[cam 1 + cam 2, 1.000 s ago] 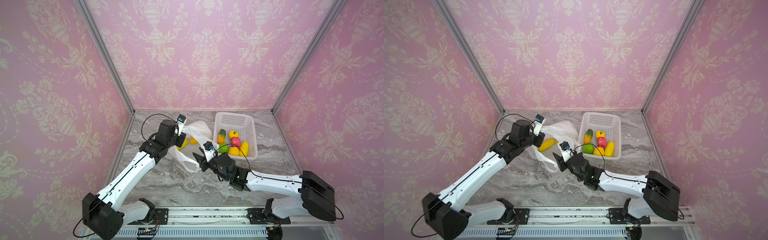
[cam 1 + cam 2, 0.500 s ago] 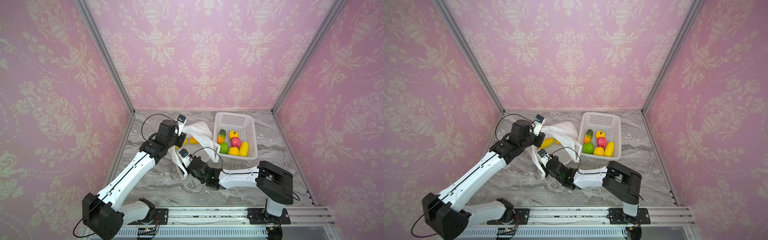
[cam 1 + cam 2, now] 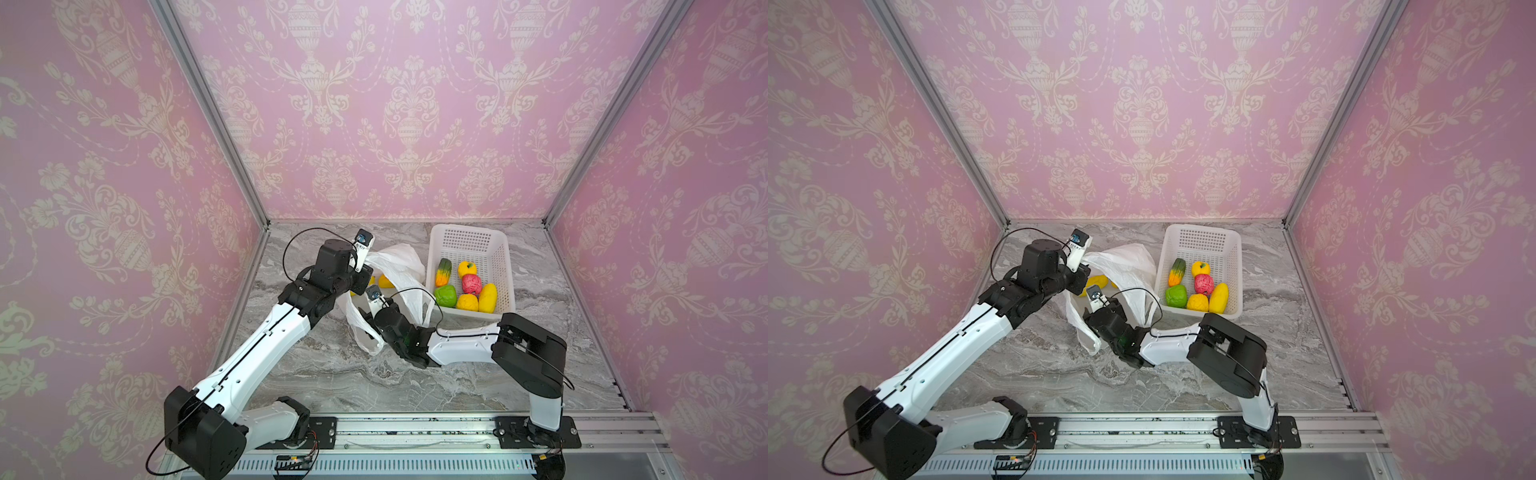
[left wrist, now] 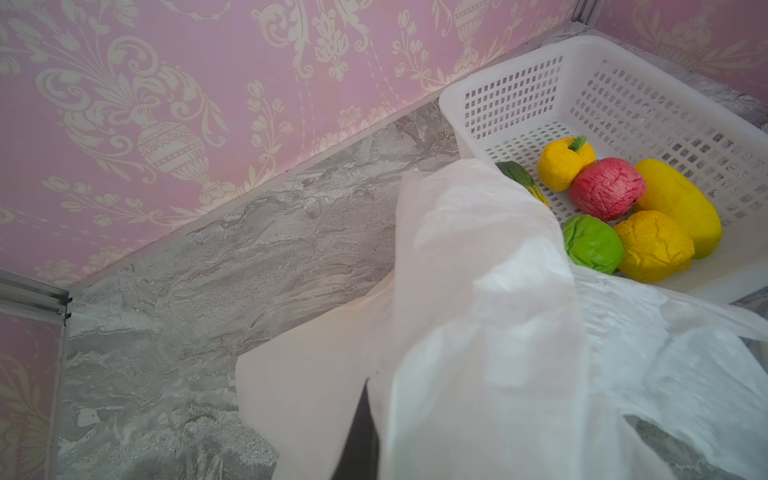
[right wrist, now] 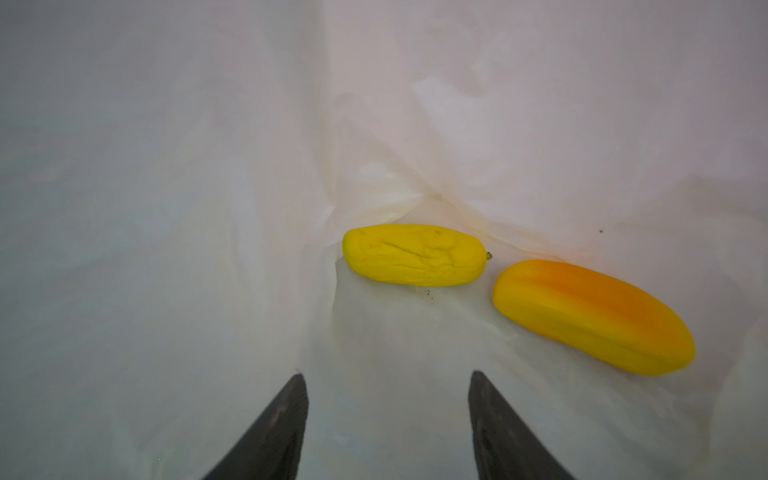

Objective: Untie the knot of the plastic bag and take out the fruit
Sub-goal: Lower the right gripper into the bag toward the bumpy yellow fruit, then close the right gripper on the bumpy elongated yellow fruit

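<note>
The plastic bag (image 3: pixel 397 266) lies open on the counter (image 3: pixel 332 374) beside the basket (image 3: pixel 471 235), its edge held up, clamped in your left pincer (image 3: pixel 365 279). Your right pincer (image 5: pixel 386 374) — outside the bag a second ago — now sits inside, jaws apart and empty, with clear room to two yellow fruit (image 5: pixel 413 255); six more fill the basket's near end.

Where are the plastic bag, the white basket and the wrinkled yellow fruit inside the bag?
plastic bag (image 3: pixel 397 257): in a top view, raised crumpled top.
white basket (image 3: pixel 467 243): in a top view, far perforated wall.
wrinkled yellow fruit (image 5: pixel 413 255): right wrist view, its middle.
</note>
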